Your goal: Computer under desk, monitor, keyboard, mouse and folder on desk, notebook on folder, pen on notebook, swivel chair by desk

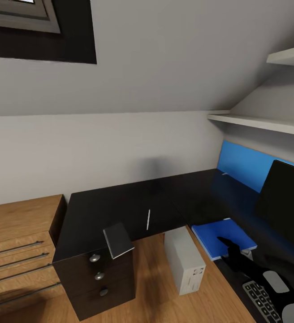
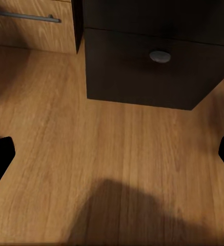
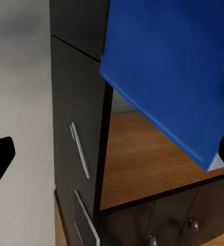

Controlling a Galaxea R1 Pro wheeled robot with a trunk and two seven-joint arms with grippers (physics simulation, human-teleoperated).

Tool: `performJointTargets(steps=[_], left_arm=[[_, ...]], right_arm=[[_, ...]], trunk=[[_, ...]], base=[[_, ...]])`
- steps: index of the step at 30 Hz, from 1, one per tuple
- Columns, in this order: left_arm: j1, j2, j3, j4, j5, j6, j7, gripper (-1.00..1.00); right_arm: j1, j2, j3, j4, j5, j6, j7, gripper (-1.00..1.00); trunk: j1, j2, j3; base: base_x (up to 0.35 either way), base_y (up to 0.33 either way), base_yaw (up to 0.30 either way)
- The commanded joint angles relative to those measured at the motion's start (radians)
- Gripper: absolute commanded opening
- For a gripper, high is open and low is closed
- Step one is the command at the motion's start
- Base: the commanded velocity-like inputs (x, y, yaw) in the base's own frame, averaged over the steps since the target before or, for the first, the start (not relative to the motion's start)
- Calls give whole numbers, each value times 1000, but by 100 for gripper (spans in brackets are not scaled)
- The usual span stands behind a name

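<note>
Right jaws [image 3: 112, 154]: both tips sit at the far edges of my wrist view, spread wide, nothing between them, so released. The folder [image 3: 168, 72] lies ahead of them, on the table [image 3: 73, 92], its corner jutting past the table edge over the wood floor [image 3: 142, 159]. In the head view my right arm [image 1: 241, 262] reaches over the near edge of the folder [image 1: 223, 237]; whether it touches the folder I cannot tell, the arm is dark against dark.

Folder: thin, bright blue, rectangular, flat on the inner corner of the L-shaped top, one corner overhanging.

Left jaws [image 2: 112, 154]: tips again wide apart, released, pointing down at the floor in front of the black drawers [image 2: 153, 72] with a round silver knob [image 2: 159, 56].

Other notes, head view:
- Pen [image 1: 148, 219], a slim whitish stick, lies on the table [image 1: 120, 202] near its front edge, well apart from the folder.
- Notebook [image 1: 118, 240], dark grey, rests on the table corner above the drawers [image 1: 97, 278], tilted and overhanging.
- Computer [image 1: 185, 260], a light grey tower, stands on the floor between drawers and folder, just under the table edge.
- Monitor [image 1: 283, 202], black screen, upright at the right.
- Keyboard [image 1: 261, 300] at the lower right, partly cut off.
- Low wooden chest of drawers [image 1: 17, 242] left of the table.
</note>
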Motion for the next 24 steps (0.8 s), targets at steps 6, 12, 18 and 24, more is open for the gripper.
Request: performJointTargets(steps=[6, 12, 18, 24], left_arm=[[-1, -1, -2, 1, 6, -2, -2, 100], [-1, -1, -2, 1, 6, -3, -3, 100], [-1, -1, -2, 1, 6, -2, -3, 100], [-1, -1, -3, 1, 5, -2, -4, 100]], right_arm=[[-1, 0, -5, 1, -1, 8, 1, 100], [-1, 0, -5, 2, -1, 8, 1, 100], [-1, 0, -6, 1, 0, 8, 4, 100], [-1, -1, -6, -1, 2, 8, 19, 100]], trunk=[[0, -1, -1], [0, -1, -1], [0, -1, -1], [0, -1, -1]], base=[[-11, 0, 0], [-2, 0, 0], [0, 0, 0], [0, 0, 0]])
